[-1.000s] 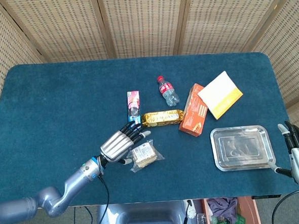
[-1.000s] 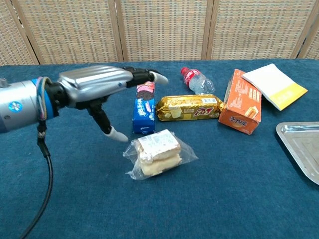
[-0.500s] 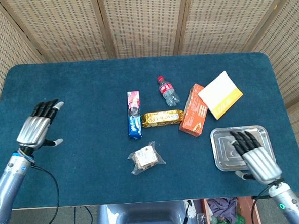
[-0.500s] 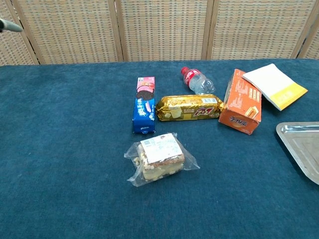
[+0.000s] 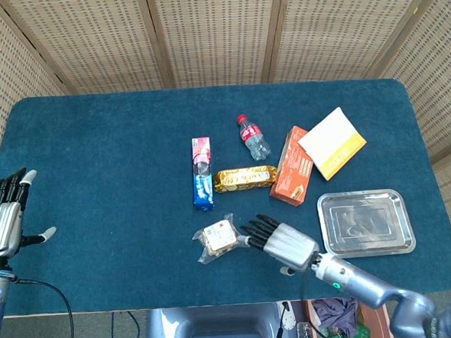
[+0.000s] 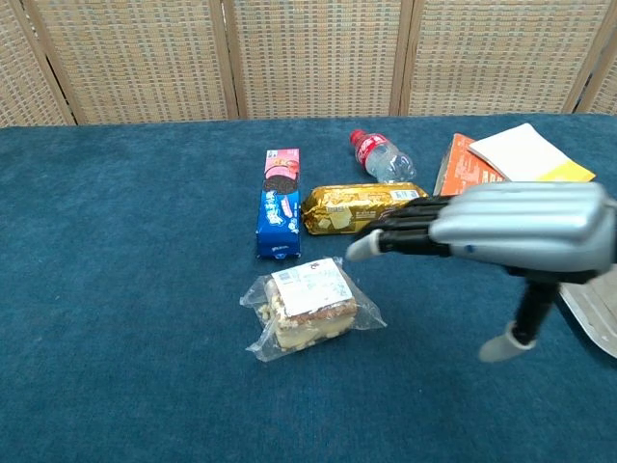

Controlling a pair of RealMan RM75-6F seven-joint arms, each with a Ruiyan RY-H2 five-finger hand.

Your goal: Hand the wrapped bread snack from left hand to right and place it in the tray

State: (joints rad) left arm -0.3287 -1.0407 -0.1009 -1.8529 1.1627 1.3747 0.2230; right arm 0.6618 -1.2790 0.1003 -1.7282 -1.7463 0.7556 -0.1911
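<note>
The wrapped bread snack (image 5: 218,237) (image 6: 306,306), in clear plastic with a white label, lies on the blue table near the front middle. My right hand (image 5: 280,241) (image 6: 501,230) hovers just right of it, fingers stretched out toward the wrapper and holding nothing. Far off at the table's left edge, my left hand (image 5: 5,217) is raised with fingers spread and empty; the chest view does not show it. The metal tray (image 5: 364,222) (image 6: 595,289) sits at the front right with nothing in it.
Behind the snack lie a blue cookie pack (image 5: 202,173), a gold-wrapped bar (image 5: 246,178), a small cola bottle (image 5: 253,137), an orange box (image 5: 291,167) and a white-and-yellow packet (image 5: 331,142). A wicker screen stands behind the table.
My left hand pulled away from the snack to the far left edge, leaving it on the table. My right hand swept in from the tray side to just right of the snack.
</note>
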